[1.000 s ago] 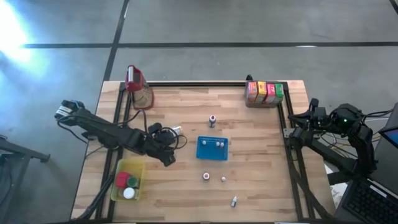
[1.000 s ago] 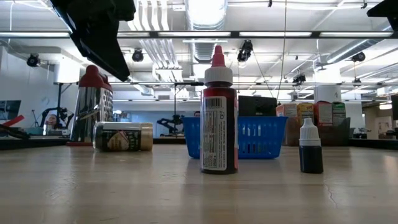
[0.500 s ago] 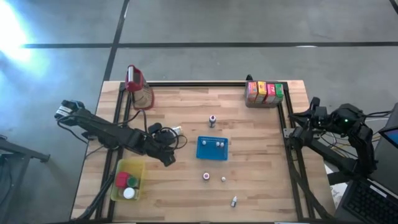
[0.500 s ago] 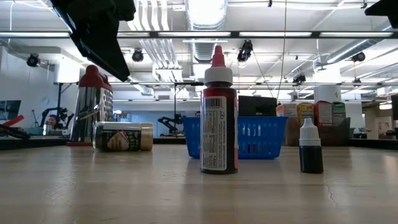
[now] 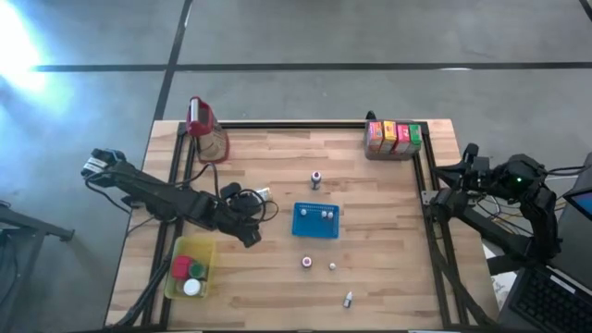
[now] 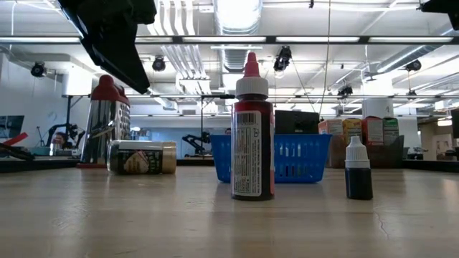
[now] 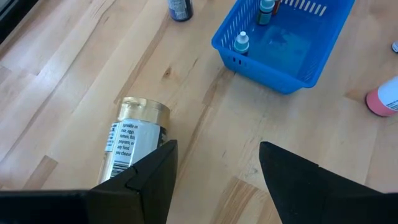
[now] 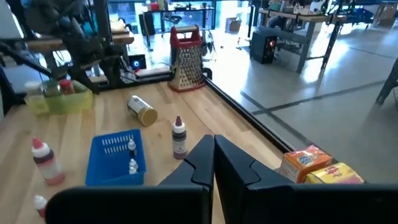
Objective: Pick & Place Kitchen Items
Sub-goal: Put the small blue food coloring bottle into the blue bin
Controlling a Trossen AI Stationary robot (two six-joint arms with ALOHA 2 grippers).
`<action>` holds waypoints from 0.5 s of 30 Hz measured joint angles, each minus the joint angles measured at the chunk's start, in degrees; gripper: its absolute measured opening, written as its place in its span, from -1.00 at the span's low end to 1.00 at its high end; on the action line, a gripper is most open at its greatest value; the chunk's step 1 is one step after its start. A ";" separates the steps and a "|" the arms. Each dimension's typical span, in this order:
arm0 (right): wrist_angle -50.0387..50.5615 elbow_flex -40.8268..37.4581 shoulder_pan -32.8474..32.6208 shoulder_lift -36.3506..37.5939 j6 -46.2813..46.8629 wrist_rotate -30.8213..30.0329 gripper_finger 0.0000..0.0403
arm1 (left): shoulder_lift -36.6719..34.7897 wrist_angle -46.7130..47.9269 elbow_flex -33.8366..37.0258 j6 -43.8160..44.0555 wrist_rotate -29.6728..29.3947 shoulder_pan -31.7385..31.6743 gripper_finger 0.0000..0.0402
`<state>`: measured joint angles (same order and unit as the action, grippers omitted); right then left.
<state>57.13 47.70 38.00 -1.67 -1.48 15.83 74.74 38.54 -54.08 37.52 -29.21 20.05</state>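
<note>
Nearest the low camera, a red-filled bottle [image 6: 252, 136] with a white collar and red pointed cap stands upright on the wooden table [image 5: 388, 277], and just to its right stands a smaller dark dropper bottle [image 6: 357, 170] with a white cap. Behind them sits the blue perforated basket [image 6: 271, 158], holding three tiny white-capped bottles [image 7: 241, 42]. To its left a gold-lidded cylindrical tin [image 7: 134, 142] lies on its side, its printed label facing up. The left gripper [image 7: 214, 162] hovers right over that tin, fingers spread apart and holding nothing. Farther back stand a metal grater with a red top [image 5: 205, 128] and a row of orange, yellow, red and green cartons [image 5: 393, 138] at the far right corner. The right gripper [image 8: 213, 155] waits off the table's right edge, fingers pressed together.
</note>
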 joint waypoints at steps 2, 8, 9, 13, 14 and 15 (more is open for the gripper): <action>-2.49 -0.33 0.03 0.00 2.82 -0.94 -0.96 | 0.00 0.00 0.00 0.00 0.00 0.00 0.15; -16.86 -2.52 0.02 -0.04 15.74 -0.60 -0.96 | 0.00 0.00 0.00 0.00 0.00 0.00 0.15; -20.70 -3.27 0.03 -0.19 16.72 0.99 -0.96 | 0.00 0.00 0.00 0.00 0.00 0.00 0.15; -34.10 -4.74 -0.01 -4.70 15.01 19.04 -0.96 | 0.00 0.00 0.00 0.00 0.00 0.02 0.15; -36.32 -4.72 0.00 -6.55 15.01 24.00 -0.96 | 0.00 -0.02 0.00 0.00 0.00 0.02 0.15; -37.07 -4.39 -0.01 -8.54 15.70 27.55 -0.96 | 0.00 0.00 0.00 0.00 0.00 0.00 0.15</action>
<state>20.05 43.31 38.00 -10.21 14.21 43.38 74.74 38.54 -54.08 37.52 -29.21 20.05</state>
